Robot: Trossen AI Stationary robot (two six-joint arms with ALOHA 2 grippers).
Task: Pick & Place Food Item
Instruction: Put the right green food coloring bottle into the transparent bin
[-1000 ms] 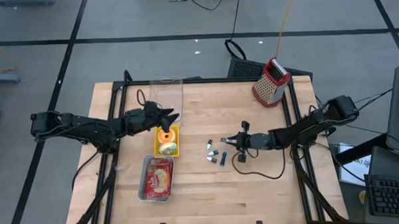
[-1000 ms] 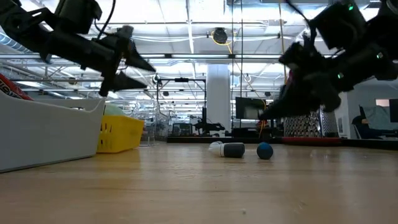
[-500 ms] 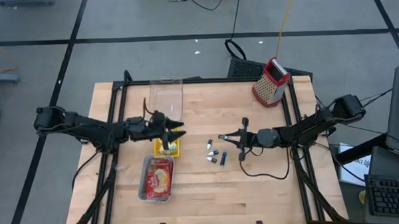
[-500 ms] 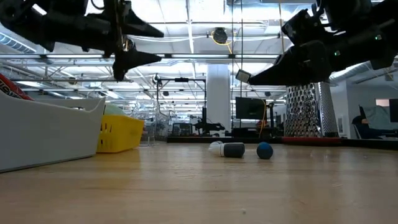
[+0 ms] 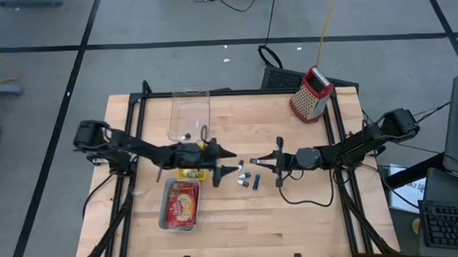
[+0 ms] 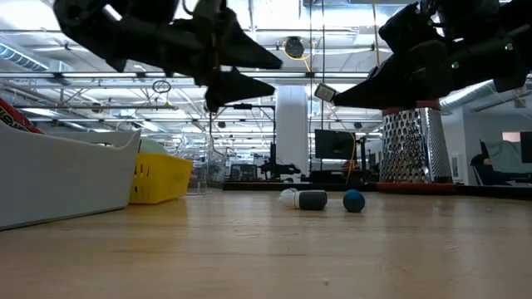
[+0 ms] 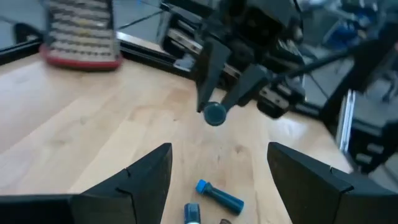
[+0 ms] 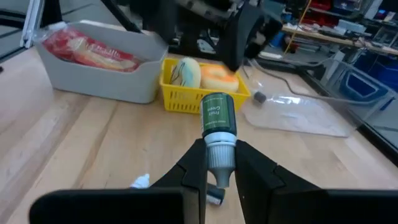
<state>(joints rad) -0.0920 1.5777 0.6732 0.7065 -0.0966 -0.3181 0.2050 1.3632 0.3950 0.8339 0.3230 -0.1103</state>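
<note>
My right gripper (image 8: 219, 167) hangs above the table's middle, shut on a small dark-green bottle (image 8: 217, 117) with a white cap. The same bottle (image 7: 214, 114) shows end-on in the left wrist view and as a small shape (image 5: 254, 160) in the high view. My left gripper (image 5: 229, 163) is open and holds nothing. It stands just to the left of the bottle, fingertips toward it, a short gap apart (image 6: 270, 75). Several small bottles (image 5: 246, 178) lie on the table below. My right gripper pinches the bottle's white cap end (image 8: 219, 155) between its two fingers (image 8: 196, 163). The fingers come nearly level from the table's right side and lie along the bottle. The bottle sticks out past the fingertips toward the table's left, lifted clear of the table.
A yellow basket (image 8: 186, 93) holding a pale and an orange food item sits under my left arm. Near it stands a grey tray (image 5: 180, 205) with a red packet. A clear container (image 5: 190, 113) and a red-edged grater (image 5: 312, 93) stand at the far side.
My left gripper has swung from over the yellow basket toward the table's right, rolling as it went, and now faces the bottle; it has stayed open. My right gripper rose a little and tipped slightly closer to level, the bottle with it, then held still.
</note>
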